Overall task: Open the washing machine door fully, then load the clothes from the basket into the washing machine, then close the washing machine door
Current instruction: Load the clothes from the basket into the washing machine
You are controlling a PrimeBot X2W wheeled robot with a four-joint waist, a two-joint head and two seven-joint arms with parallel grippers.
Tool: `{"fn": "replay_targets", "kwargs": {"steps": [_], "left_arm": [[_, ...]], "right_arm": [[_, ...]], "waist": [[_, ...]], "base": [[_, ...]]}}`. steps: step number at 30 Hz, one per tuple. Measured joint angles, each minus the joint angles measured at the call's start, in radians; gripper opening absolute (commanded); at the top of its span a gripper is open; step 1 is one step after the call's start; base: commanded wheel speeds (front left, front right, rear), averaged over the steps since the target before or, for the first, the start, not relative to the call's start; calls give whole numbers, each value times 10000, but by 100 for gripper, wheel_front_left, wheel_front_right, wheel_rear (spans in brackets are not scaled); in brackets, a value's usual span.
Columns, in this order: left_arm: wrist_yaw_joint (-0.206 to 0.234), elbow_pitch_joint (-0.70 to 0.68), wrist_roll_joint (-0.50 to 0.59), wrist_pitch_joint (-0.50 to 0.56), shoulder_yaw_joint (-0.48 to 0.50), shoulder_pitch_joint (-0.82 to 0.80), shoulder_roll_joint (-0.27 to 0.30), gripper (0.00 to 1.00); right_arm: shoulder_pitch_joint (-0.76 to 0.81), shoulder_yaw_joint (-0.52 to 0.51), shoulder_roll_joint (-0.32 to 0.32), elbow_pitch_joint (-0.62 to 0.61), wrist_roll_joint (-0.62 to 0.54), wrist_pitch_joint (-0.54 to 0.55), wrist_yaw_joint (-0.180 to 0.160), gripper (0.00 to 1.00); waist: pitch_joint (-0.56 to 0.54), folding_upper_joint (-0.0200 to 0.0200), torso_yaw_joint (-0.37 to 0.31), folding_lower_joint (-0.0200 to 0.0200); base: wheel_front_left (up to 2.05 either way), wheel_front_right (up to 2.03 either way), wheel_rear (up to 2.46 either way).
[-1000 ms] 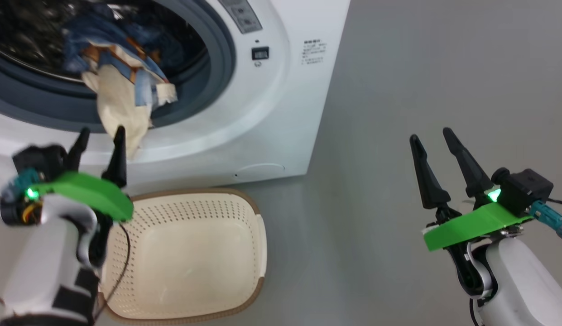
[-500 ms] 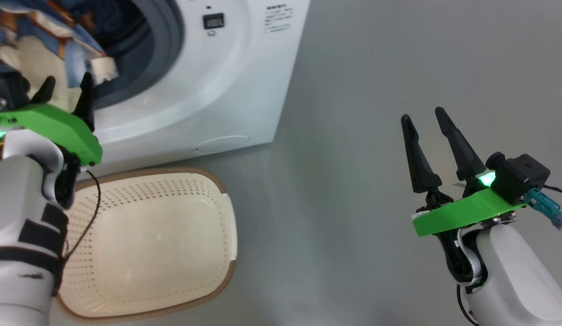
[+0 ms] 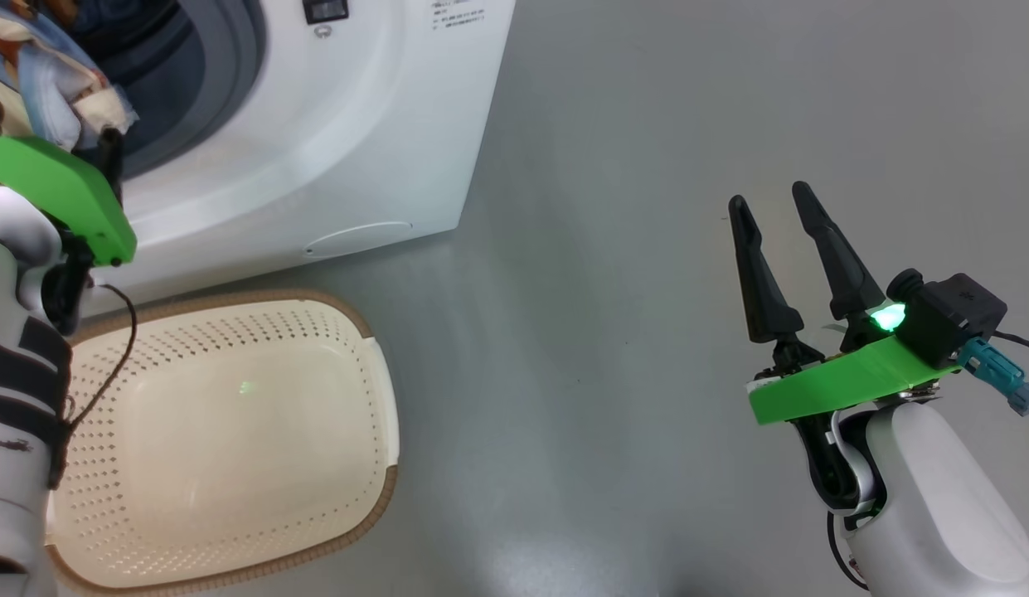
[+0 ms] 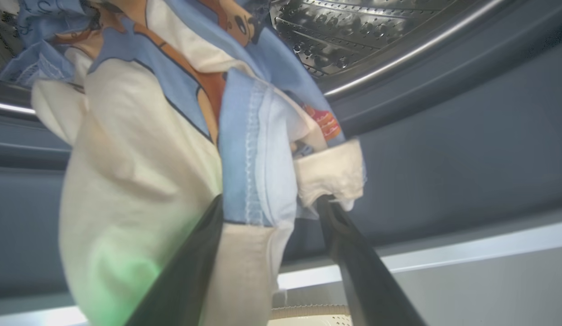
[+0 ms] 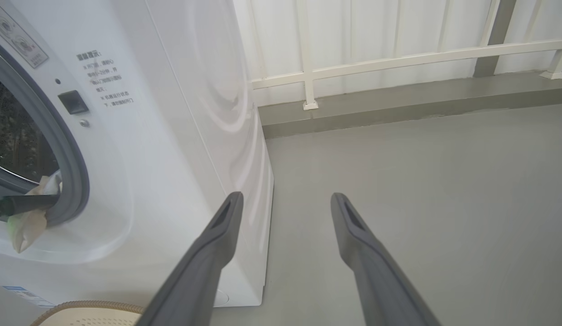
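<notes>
- Left wrist view: left gripper [image 4: 270, 201] spread open, clothes [image 4: 140, 149] hanging between its fingers at the washing machine [image 4: 444, 158] mouth.
- Head view: right gripper [image 3: 769, 193] open over floor [image 3: 614, 207].

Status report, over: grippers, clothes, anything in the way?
Left gripper open, fingers astride the hanging clothes. Right gripper open, empty. Basket empty. Clothes droop over gasket, may block closing.
</notes>
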Motion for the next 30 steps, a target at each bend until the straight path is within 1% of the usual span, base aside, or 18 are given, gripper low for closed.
{"fn": "replay_targets", "kwargs": {"steps": [2, 3, 4, 5, 9, 13, 14, 20, 24, 27, 30], "left_arm": [[127, 100, 0, 4, -2, -87, 0, 100], [163, 127, 0, -61, 6, -137, 0, 78], [173, 140, -2, -155, 6, -188, 2, 31], [171, 146, -2, -234, 6, -224, 2, 0], [140, 251, -36, -414, 15, -250, -13, 0], [-150, 245, -96, -945, -13, -303, -59, 0], [-150, 245, -96, -945, -13, -303, -59, 0], [-523, 71, -192, -1783, -65, -635, -84, 0], [-614, -15, -261, -2148, -136, -900, -58, 0], [-702, -63, -280, -2441, -146, -1225, 113, 0], [-702, -234, -203, -2888, -299, -1671, 401, 0]], "right_arm": [[0, -2, 13, 2, -6, 0, 0, 100], [0, -2, 23, 4, -6, 0, 0, 100], [0, -2, 27, 4, -6, 0, 0, 100], [0, -2, 27, 4, -8, 0, 0, 100], [-1, -2, 25, 40, -8, 0, 0, 100], [-1, -2, 17, 63, -8, 0, 0, 100], [-1, -2, 17, 63, -8, 0, 0, 100], [-1, -4, -12, 59, -10, 0, 0, 100], [-3, 81, -31, 54, -19, 0, 0, 100], [-6, 155, -42, 15, -23, 0, 0, 100], [-6, 134, -102, -73, -94, 0, 0, 100]], "waist": [[26, 0, 5, 0], [28, 0, 15, 0], [28, 0, 26, 0], [26, 0, 39, -1], [-12, 0, 113, 0], [-37, 0, 230, 0], [-37, 0, 230, 0], [-20, 0, 399, 0], [80, 0, 391, -1], [226, 0, 313, 0], [438, 0, 212, 0]], "base": [[0, 0, 0], [0, 0, 0], [0, 0, 0], [0, 0, 0], [0, 0, 0], [0, 0, 0], [0, 0, 0], [0, 0, 0], [0, 0, 0], [0, 0, 0], [0, 0, 0]]}}
